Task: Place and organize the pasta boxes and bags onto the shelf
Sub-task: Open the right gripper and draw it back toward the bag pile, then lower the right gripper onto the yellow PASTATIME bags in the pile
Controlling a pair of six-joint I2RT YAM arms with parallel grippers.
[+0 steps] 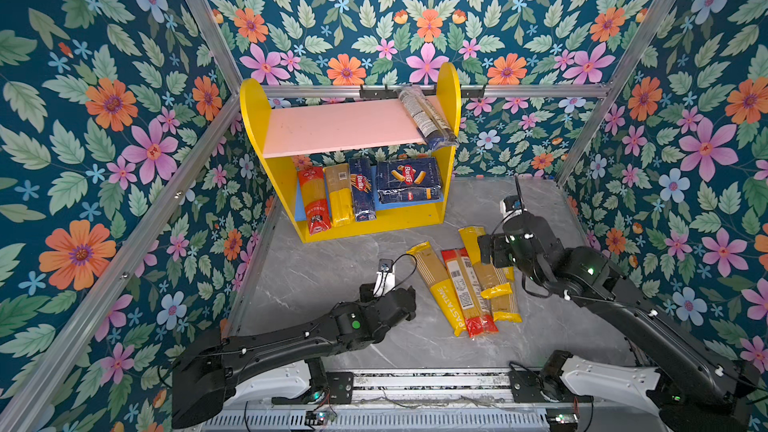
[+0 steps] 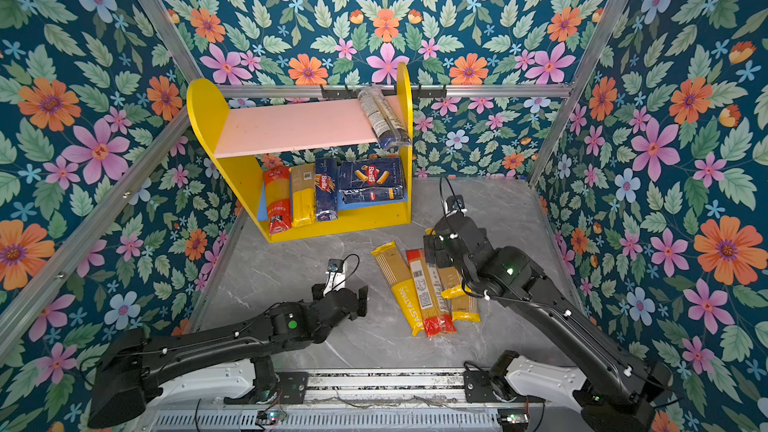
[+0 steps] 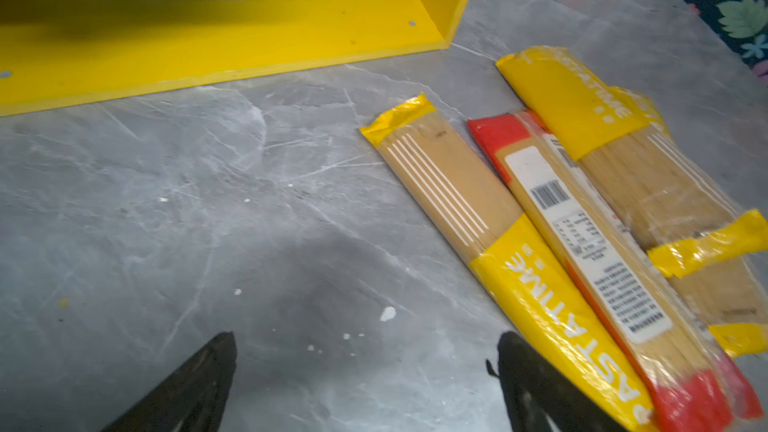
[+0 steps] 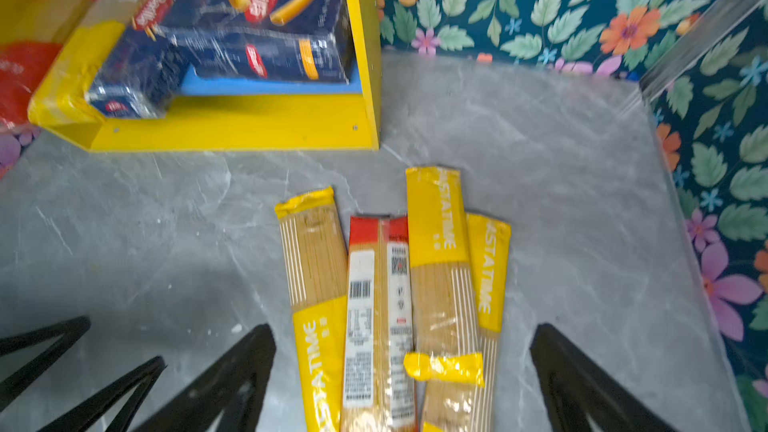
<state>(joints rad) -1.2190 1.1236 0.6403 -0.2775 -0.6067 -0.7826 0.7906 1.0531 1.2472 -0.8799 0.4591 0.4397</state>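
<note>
Left gripper (image 3: 365,336) gapes; shelf (image 1: 253,118) holds boxes (image 1: 409,179) (two).

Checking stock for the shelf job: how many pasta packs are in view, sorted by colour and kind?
Yellow bags: 4
Red bags: 2
Clear bag: 1
Blue boxes: 2
Total: 9

A small two-tier shelf with yellow round-topped sides (image 1: 253,118) holds a clear plastic spaghetti bag with a blue end (image 1: 426,118) at the right of its pink upper board (image 1: 340,126), the blue end overhanging the front. On the blue lower board (image 4: 270,86), left to right, lie a red-and-clear bag (image 1: 314,199), a yellow bag (image 1: 338,195), a long narrow dark blue Barilla carton (image 1: 360,189) and a wide flat Barilla carton with a rigatoni picture (image 1: 409,176). The first three jut forward. On the table (image 1: 332,276) four bags lie side by side: a yellow PASTATIME bag (image 1: 438,284), a red-ended clear bag with a white label (image 1: 467,290) and two overlapping yellow bags (image 4: 436,243).
</note>
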